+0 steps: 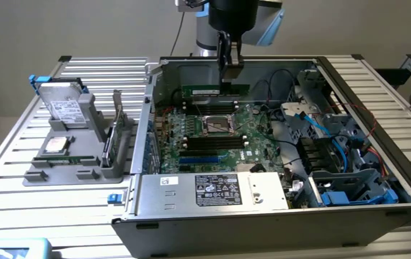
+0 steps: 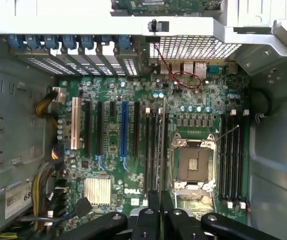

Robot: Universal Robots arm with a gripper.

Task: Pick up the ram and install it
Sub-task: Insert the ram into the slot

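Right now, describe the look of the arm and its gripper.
The arm is silver-grey, with a pale blue joint cap and a black round wrist piece. A thin dark cable runs beside it. The gripper is black: slim flat fingers on rounded links.

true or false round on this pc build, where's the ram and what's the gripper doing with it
1. The gripper grips the ram. True.
2. The ram lies in the grey holder beside the case. False: it hangs over the motherboard, inside the computer case.
3. The computer case is closed. False: it lies open, with the board exposed.
4. A hard drive stands in the grey holder. True.
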